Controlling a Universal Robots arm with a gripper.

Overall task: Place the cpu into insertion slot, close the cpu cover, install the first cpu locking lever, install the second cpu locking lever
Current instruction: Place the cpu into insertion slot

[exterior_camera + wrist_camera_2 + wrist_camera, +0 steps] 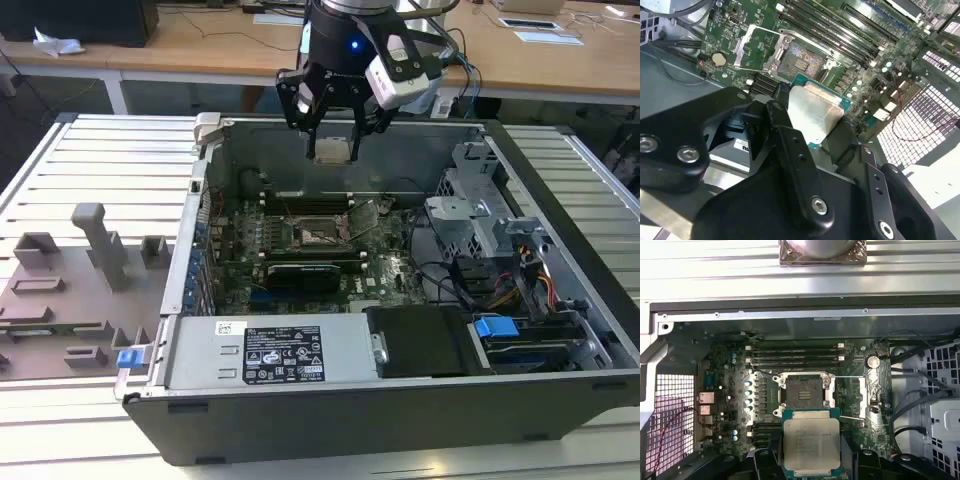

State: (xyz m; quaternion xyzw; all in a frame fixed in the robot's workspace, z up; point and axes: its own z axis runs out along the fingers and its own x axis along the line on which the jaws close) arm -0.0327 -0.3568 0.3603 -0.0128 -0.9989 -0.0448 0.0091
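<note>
The jaws pinch the cpu (811,441), a small flat square chip with a silvery-beige metal top on a green edge, by two opposite sides, the black fingers (781,131) pressed against it. In the exterior view the black gripper (334,150) hangs with the chip level, above the open grey computer case (300,425) and well apart from the board below. Under it lies the insertion slot (804,392), a square socket with a dark centre and a silver rim, bare and set in the green circuit board (392,266). The cpu cover (753,47), a thin silver frame plate with a cut-out middle, stands swung back beside the socket, and a thin wire locking lever (852,417) lies loose near it. We judge that the first step is in hand: the chip is carried but not yet seated, with the cover and both levers undone. Seating it calls for the chip to be square over the socket, level, and lowered gently enough to spare the contacts, with the open cover kept out of the way.
</note>
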